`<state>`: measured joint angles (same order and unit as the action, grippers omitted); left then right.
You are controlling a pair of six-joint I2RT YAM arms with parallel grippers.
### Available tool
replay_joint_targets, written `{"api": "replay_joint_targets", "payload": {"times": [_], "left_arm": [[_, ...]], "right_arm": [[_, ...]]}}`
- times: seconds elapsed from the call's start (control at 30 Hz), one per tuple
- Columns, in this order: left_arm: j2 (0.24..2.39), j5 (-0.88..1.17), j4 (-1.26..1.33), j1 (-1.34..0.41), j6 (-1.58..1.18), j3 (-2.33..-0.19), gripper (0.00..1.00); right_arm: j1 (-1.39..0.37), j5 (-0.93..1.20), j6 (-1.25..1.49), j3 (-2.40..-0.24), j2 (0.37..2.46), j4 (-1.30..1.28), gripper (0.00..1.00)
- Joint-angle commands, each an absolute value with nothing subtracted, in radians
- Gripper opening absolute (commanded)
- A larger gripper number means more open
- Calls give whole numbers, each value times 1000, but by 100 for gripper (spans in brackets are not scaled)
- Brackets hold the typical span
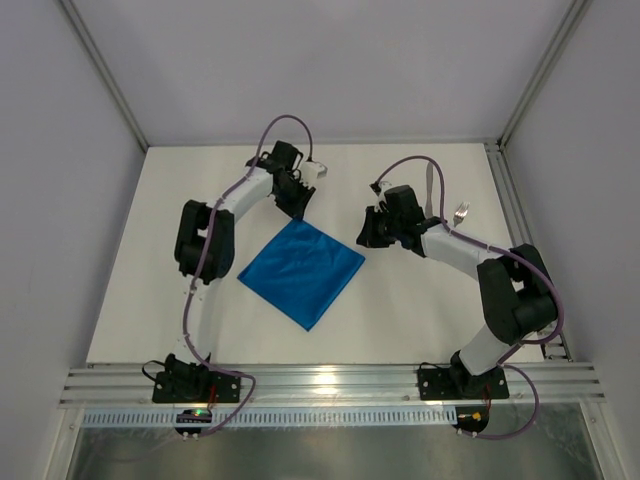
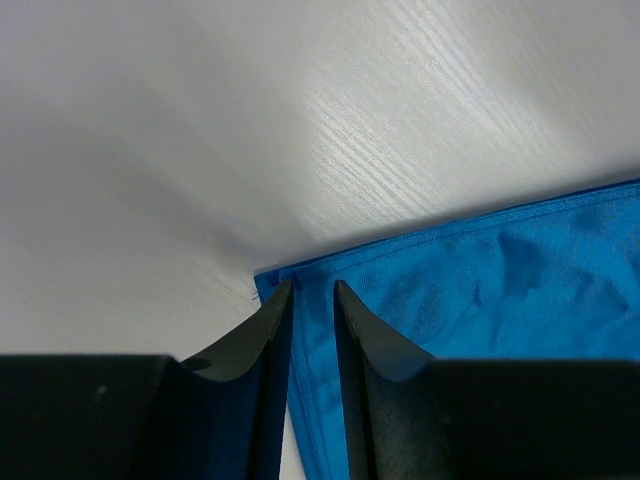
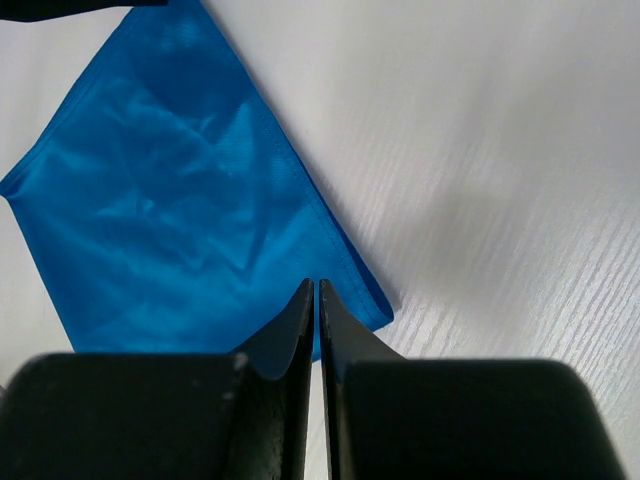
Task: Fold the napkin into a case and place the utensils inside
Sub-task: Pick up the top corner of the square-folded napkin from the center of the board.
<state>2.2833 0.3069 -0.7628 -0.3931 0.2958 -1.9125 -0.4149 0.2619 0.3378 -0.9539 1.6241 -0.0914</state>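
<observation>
The bright blue napkin (image 1: 300, 272) lies flat on the table as a diamond, unfolded. My left gripper (image 1: 295, 207) is down at its far corner. In the left wrist view its jaws (image 2: 312, 290) stand a narrow gap apart, and the napkin (image 2: 480, 280) corner and hem run between them. My right gripper (image 1: 366, 236) is at the napkin's right corner, shut. In the right wrist view its tips (image 3: 317, 288) hover over the napkin (image 3: 170, 200) with no cloth visibly pinched. The knife (image 1: 432, 190) and fork (image 1: 459, 211) lie at the back right, behind the right arm.
The white table ends in metal rails on the right (image 1: 515, 210) and along the near edge (image 1: 330, 382), where the arm bases are bolted. Grey walls enclose the back and sides.
</observation>
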Motion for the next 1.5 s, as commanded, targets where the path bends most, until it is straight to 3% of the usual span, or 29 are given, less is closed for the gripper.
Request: {"api": "replay_joint_targets", "payload": {"times": [0.0,1.03,1.33,1.47], "left_arm": [[2304,307,-753,-402,310,-1930,24],[2279,103,-716,-445,365,-1884,29],[2264,107,-718,-456,365,-1842,2],[2226,121,-707,-462,362,-1832,0]], "right_arm": [[-413,270,330,-953,1624,-63,7],[-410,291,327,-946,1615,-61,7],[-408,298,325,-942,1611,-57,7],[-410,302,330,-945,1612,-54,7]]}}
